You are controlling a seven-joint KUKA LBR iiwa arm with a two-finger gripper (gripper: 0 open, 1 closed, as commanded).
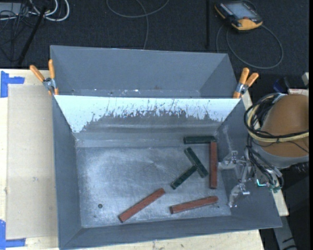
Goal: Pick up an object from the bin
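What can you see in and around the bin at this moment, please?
Grey metal bin: one, grey, centre.
Reddish-brown flat bars: three, red-brown, bin floor, front and right.
Dark green flat bars: three, dark green, floor, back right.
Yellow handheld device: one, yellow and grey, dark floor beyond bin.
Robot arm: one, orange cover, right.
Gripper: one, silver, fingers apart, empty, by bin's right wall.

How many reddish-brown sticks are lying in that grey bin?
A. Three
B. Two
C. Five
A: the bin holds three brown sticks: a slanted stick at the lower left, a near-level stick to its right, and a stick along the right wall. The other sticks are dark green.
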